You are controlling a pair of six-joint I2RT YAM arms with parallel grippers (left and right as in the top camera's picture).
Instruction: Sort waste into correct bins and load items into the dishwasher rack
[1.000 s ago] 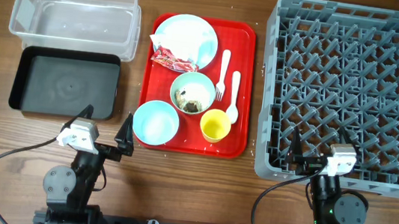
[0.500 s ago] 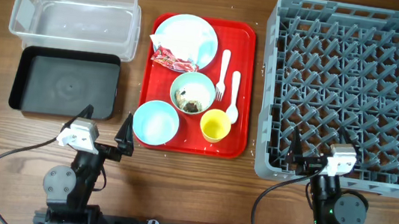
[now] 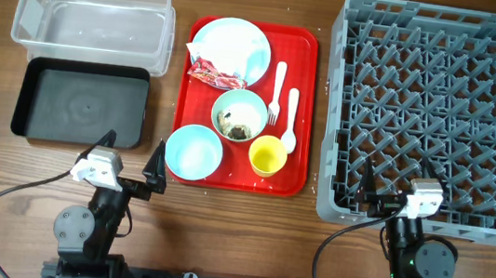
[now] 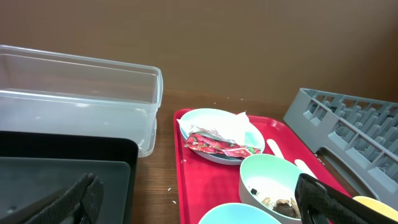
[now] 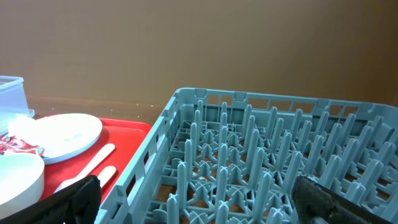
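The red tray (image 3: 311, 48) holds a light blue plate (image 3: 235, 44) with a red-and-white wrapper (image 3: 213, 74) and a white napkin (image 4: 235, 123). It also holds a pale green-white bowl (image 3: 239, 117) with brown scraps (image 4: 277, 202), a light blue bowl (image 3: 194, 152), a yellow cup (image 3: 267, 155), a white fork (image 3: 278, 86) and a white spoon (image 3: 291, 116). The grey rack (image 3: 438, 114) stands at the right. The clear tub (image 3: 94, 14) and the black tray (image 3: 82, 101) lie at the left. My left gripper (image 3: 132, 156) is open and empty, near the blue bowl. My right gripper (image 3: 398, 182) is open and empty at the rack's front edge.
The wooden table (image 3: 152, 240) shows bare wood in front of the red tray and between the bins and the tray. The arm bases and cables sit at the front edge. A brown wall stands behind the table in both wrist views.
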